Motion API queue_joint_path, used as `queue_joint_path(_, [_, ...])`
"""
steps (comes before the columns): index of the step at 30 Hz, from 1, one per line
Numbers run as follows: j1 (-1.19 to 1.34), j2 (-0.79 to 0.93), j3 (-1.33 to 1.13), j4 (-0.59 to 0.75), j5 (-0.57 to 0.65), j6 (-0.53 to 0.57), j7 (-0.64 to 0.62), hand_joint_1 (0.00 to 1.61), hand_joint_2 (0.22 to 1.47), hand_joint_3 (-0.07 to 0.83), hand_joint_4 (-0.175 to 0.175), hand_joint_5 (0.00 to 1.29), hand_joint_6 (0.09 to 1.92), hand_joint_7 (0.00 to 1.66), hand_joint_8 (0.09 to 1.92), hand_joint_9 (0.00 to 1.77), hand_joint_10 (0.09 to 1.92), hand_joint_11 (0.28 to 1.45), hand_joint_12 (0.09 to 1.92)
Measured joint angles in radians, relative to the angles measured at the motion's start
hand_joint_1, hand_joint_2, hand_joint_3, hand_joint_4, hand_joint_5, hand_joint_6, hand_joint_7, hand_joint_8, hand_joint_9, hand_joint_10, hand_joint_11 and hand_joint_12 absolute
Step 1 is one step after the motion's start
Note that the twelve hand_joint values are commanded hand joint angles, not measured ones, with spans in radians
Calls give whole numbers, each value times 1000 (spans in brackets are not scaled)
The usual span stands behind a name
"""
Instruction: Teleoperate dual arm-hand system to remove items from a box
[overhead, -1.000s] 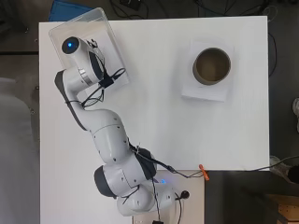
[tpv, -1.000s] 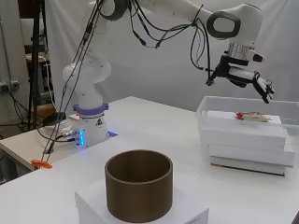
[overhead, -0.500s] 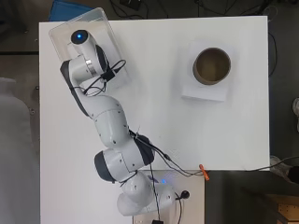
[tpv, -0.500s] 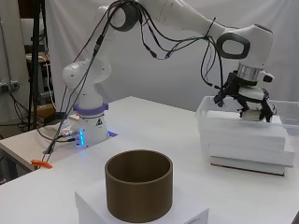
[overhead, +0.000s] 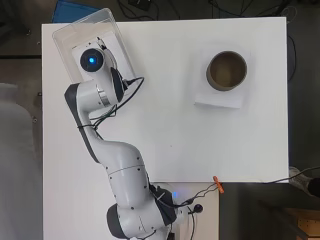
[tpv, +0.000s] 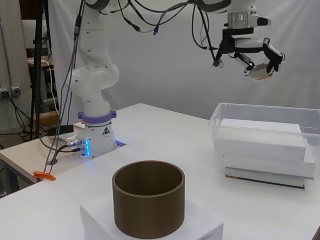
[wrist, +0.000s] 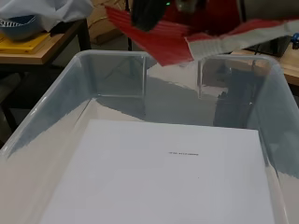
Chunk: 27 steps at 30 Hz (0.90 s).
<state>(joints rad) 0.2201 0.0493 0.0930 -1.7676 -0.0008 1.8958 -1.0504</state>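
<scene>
From overhead, the box (overhead: 88, 33) is partly hidden by the arm. From the side, a packet (tpv: 259, 73) is pinched in the hand (tpv: 250, 50), raised clear above it for carrying off. Through the wrist camera, the red packet (wrist: 196, 39) is seen dangling over white paper (wrist: 163, 172).

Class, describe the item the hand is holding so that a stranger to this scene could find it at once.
Start at the clear box on the table's far side. Look straight above it to the hand, raised well clear. The item is the small red and white packet pinched there, the only thing held in the air.
</scene>
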Motion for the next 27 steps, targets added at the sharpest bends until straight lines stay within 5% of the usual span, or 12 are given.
queue_joint_path(4, [-15, -58, -37, -52, 13, 14, -2, 1347, 1170, 0, -175, 877, 1182, 727, 1167, 908, 1243, 594, 897])
queue_joint_path(6, [-44, -67, -93, -63, 15, 32, -52, 1113, 1158, 1, 52, 889, 1131, 771, 529, 904, 584, 602, 595])
queue_joint_path(8, [-78, -104, -202, -104, 25, 41, -103, 1028, 1144, 0, 145, 914, 1080, 848, 147, 974, 170, 677, 320])
queue_joint_path(10, [-116, -135, -348, -143, 52, 45, -159, 1239, 1139, 21, -59, 871, 1126, 909, 87, 903, 776, 749, 217])
queue_joint_path(11, [-129, -142, -414, -149, 67, 44, -189, 1295, 1152, 13, -116, 845, 1159, 922, 87, 865, 978, 767, 197])
queue_joint_path(13, [-127, -168, -613, -143, 72, 42, -247, 1337, 1176, 5, -162, 796, 1223, 931, 87, 812, 1175, 781, 181])
queue_joint_path(15, [-41, -222, -803, -136, 13, 41, -234, 1500, 1116, 0, -18, 752, 583, 915, 87, 857, 1172, 783, 169])
queue_joint_path(19, [375, -369, -1207, -106, -169, 23, -141, 1363, 1187, 5, -159, 751, 1209, 930, 87, 782, 1260, 782, 143])
queue_joint_path(20, [499, -409, -1306, -95, -215, 16, -118, 1358, 1172, 2, -166, 789, 1250, 885, 385, 866, 1165, 788, 138])
queue_joint_path(21, [642, -456, -1418, -79, -267, 7, -96, 1256, 1169, 2, -80, 757, 923, 837, 386, 900, 818, 787, 130])
queue_joint_path(23, [862, -531, -1593, -49, -347, -11, -62, 1134, 1166, 1, 17, 652, 309, 781, 151, 939, 266, 769, 96])
queue_joint_path(27, [1075, -609, -1797, -11, -426, -34, -31, 1111, 1171, 2, 57, 607, 87, 773, 87, 952, 87, 736, 87])
